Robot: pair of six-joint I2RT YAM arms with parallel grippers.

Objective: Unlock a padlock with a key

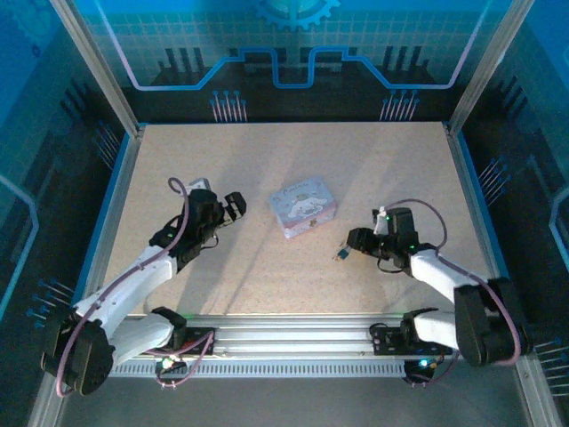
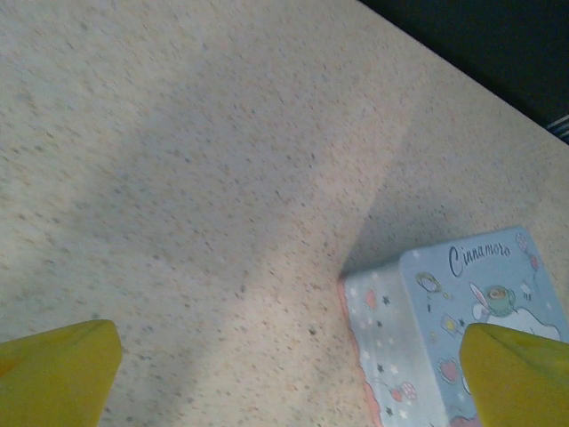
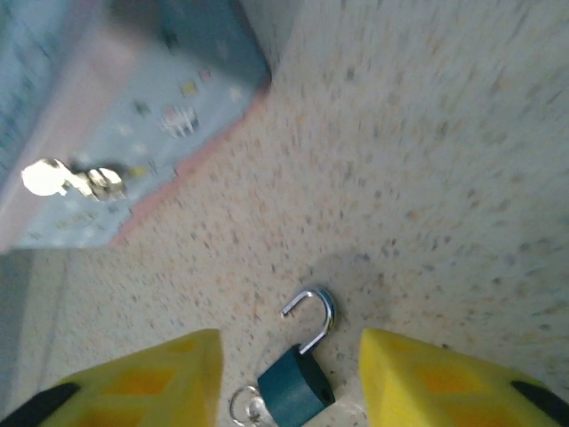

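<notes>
padlock — on the table, just beyond right gripper's jaws

Only real extra here is a pale lilac cartoon tin, lying flat just right of the middle of the overhead frame and turned at a slight angle on the speckled beige table. The lid has "Cinnamoro" in script, and there are little stars on the side above a pinkish bottom edge. Along the top of the frame there's a blue wall panel with circuit-style lines and a gear graphic.
</notes>
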